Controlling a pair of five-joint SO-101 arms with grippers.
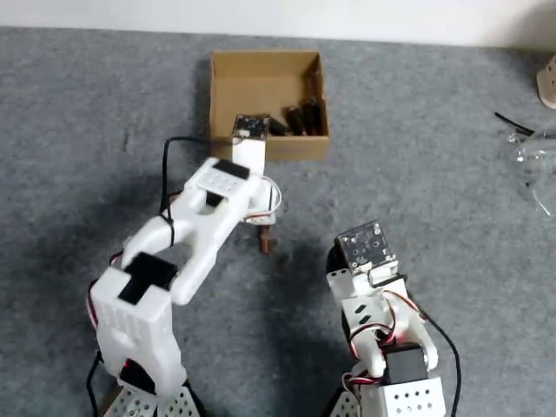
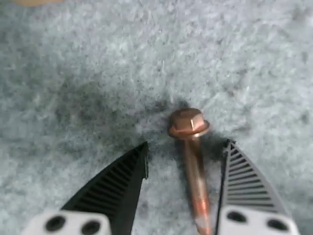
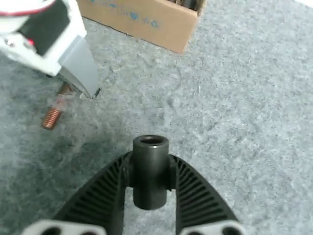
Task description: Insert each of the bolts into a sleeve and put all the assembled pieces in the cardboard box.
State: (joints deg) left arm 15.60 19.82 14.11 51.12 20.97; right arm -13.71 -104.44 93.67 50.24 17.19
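Note:
A copper bolt point(image 2: 191, 147) with a hex flange head lies on the grey carpet between the fingers of my left gripper point(image 2: 187, 147). That gripper is open, with one finger close beside the shaft and the other well apart. From above, the bolt point(image 1: 264, 242) lies just under the left gripper point(image 1: 263, 224), a little in front of the cardboard box point(image 1: 224, 87). My right gripper point(image 3: 150, 164) is shut on a black sleeve point(image 3: 150, 174), held upright with its bore showing. The right wrist view also has the bolt point(image 3: 54, 113) and the box point(image 3: 146, 22).
Several dark assembled pieces point(image 1: 300, 117) lie in the box's right front corner. Clear plastic items point(image 1: 530, 152) and a beige object point(image 1: 547, 80) sit at the far right edge. The right arm point(image 1: 378, 300) stands to the right of the bolt.

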